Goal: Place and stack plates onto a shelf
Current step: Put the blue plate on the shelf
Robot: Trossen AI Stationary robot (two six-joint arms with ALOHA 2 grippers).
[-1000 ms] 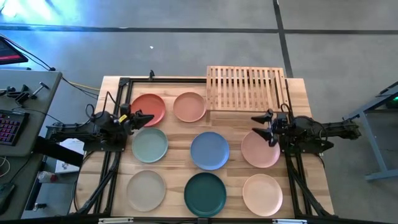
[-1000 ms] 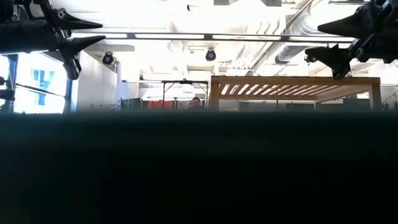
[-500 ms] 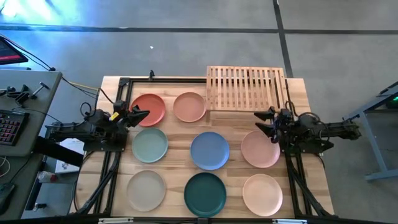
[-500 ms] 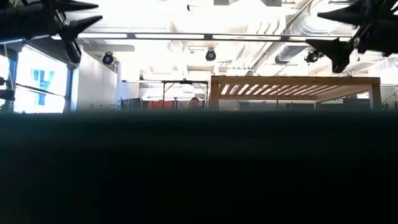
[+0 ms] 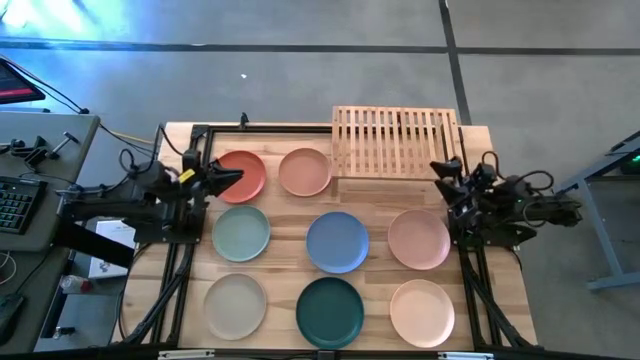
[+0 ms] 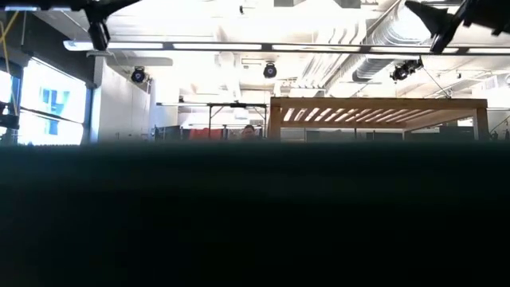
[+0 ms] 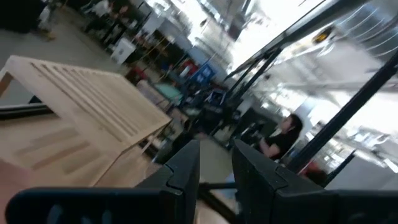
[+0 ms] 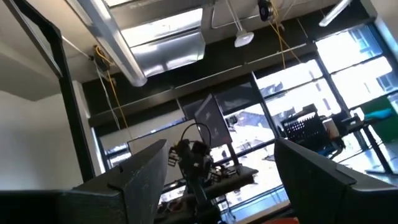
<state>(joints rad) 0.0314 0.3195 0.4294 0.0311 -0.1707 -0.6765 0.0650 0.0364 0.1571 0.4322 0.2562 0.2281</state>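
- Table (image 5: 480, 300) carries eight plates laid singly, reachable; shelf (image 5: 395, 142) at its far edge is bare.
- Left gripper (image 5: 232, 178) over the red plate (image 5: 240, 176), fingers narrowly apart, empty.
- Right gripper (image 5: 444, 172) near the shelf's right end, partly open, empty.

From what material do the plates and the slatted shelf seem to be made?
The plates, such as the blue plate: probably matte plastic or a composite, since their flat pastel colours show no glare. The shelf: light bamboo or wood, unpainted, with pale parallel slats.

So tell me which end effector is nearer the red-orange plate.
Left. The left end effector hangs over the near edge of the red-orange plate; the right end effector is across the table, beside the shelf.
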